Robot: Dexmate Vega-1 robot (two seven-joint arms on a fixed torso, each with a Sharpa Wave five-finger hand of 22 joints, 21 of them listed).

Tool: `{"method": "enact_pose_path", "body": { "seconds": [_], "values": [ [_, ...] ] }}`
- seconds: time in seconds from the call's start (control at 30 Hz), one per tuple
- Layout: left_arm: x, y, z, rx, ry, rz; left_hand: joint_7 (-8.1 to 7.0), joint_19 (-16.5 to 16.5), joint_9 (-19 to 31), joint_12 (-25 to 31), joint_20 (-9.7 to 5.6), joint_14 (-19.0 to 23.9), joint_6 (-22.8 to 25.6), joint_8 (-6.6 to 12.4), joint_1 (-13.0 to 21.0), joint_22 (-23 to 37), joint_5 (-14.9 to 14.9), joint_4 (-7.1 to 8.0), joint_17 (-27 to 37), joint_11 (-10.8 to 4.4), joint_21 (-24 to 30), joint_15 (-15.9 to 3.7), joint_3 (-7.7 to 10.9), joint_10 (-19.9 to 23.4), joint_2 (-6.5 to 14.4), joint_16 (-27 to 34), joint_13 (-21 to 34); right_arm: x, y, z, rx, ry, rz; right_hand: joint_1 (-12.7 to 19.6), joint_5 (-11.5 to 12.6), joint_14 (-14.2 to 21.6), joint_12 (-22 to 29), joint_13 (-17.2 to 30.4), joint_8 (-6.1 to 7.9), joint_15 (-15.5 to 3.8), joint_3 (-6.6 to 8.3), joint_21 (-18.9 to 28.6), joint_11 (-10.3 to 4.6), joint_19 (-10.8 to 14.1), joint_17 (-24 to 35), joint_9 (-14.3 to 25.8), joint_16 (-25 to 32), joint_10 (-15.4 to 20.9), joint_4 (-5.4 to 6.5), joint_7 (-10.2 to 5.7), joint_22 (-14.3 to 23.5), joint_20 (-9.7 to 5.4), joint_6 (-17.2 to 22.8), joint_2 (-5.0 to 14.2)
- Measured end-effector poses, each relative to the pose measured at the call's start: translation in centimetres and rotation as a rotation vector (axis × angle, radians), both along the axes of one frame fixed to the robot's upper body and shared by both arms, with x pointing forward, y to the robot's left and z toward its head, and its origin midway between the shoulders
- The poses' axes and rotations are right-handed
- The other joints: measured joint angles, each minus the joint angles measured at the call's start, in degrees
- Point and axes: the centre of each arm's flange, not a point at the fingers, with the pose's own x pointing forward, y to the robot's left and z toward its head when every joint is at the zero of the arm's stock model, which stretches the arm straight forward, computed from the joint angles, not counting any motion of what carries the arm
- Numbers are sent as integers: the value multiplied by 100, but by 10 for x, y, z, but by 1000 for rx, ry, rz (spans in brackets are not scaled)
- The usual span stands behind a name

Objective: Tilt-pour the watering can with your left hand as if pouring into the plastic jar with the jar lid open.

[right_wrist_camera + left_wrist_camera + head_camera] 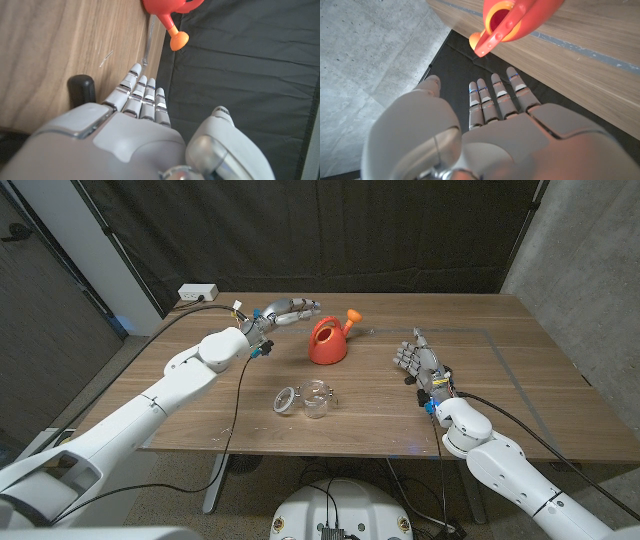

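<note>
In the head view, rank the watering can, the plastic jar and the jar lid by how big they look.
1. Watering can, clearly largest.
2. Plastic jar.
3. Jar lid, slightly smaller than the jar; it lies open beside it, so the gap is small.
</note>
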Motion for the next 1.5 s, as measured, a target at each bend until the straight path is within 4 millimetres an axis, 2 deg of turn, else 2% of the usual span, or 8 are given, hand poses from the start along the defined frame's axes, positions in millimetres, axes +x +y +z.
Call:
{"method": "enact_pose_path", "body": {
  "seconds": [0.23,0.4,0.53,0.6,0.63,0.8,1.07,1.5],
  "values": [
    [-5,4,1,-44,-9,-30,8,-52,-54,-27,9,-93,-236,-38,-172,0,0,79,1,104,-61,6,-79,-148,-20,-39,-85,-3,-1,5,-22,-59,-4,0,0,-54,0,0,0,-54,-31,-45,-30,0,0,0,-22,30,-4,-57,0,0,58,0],
    [-10,5,1,-83,-13,-70,11,-114,-106,-49,11,-204,-360,-71,-278,0,0,126,1,142,-105,10,-126,-245,8,-45,-151,0,-3,10,-36,-89,-6,-39,0,-154,0,0,24,-84,-72,-114,-44,-104,0,0,-63,16,-23,-230,0,1,145,-39],
    [-14,6,2,-113,-19,-105,23,-142,-130,-49,39,-274,-389,-71,-308,-1,0,126,-28,143,-126,22,-159,-308,-21,-67,-184,3,-6,15,-46,-122,3,-39,0,-251,0,0,40,-137,-89,-129,-54,-124,0,0,-67,14,-40,-288,0,-19,204,-39],
    [-16,5,3,-123,-25,-120,14,-151,-134,-49,48,-283,-422,-71,-340,-1,0,134,-28,152,-127,13,-167,-344,-7,-67,-186,6,-8,15,-46,-118,-5,-44,42,-203,0,0,40,-186,-104,-129,-92,-124,1,0,-67,51,-55,-287,0,-19,205,-78],
    [-16,10,-4,-148,-14,-121,22,-151,-134,-49,49,-283,-449,-71,-413,-1,0,134,-28,153,-127,13,-167,-385,7,-67,-202,-1,-3,26,-55,-198,58,-41,44,-194,0,0,40,-195,-104,-129,-92,-122,1,0,-67,51,-55,-285,0,-21,207,-81],
    [-18,13,-6,-190,-12,-152,14,-222,-187,-88,58,-432,-640,-93,-476,-1,0,159,-28,206,-188,36,-239,-537,-52,-67,-279,0,-5,35,-69,-250,89,-22,44,-195,0,0,40,-255,-104,-129,-92,-48,1,0,-67,51,-55,-261,0,-30,223,-100],
    [-21,17,-15,-248,3,-194,-1,-494,-283,-89,25,-797,-1030,-92,-738,-1,0,165,-32,323,-322,96,-391,-925,-60,-110,-440,1,-12,51,-118,-316,122,-22,44,-195,0,0,40,-255,-135,-129,-122,-49,1,0,-67,20,-87,-244,0,-30,204,-100],
    [-24,21,-26,-318,5,-211,31,-726,-345,-89,-34,-989,-1155,-92,-859,-2,43,157,-55,327,-409,104,-459,-1108,-59,-110,-554,9,-24,73,-163,-338,155,-67,89,-217,0,0,15,-233,-135,-178,-122,-50,1,0,-66,20,-87,-172,0,-29,132,-144]
  ]
}}
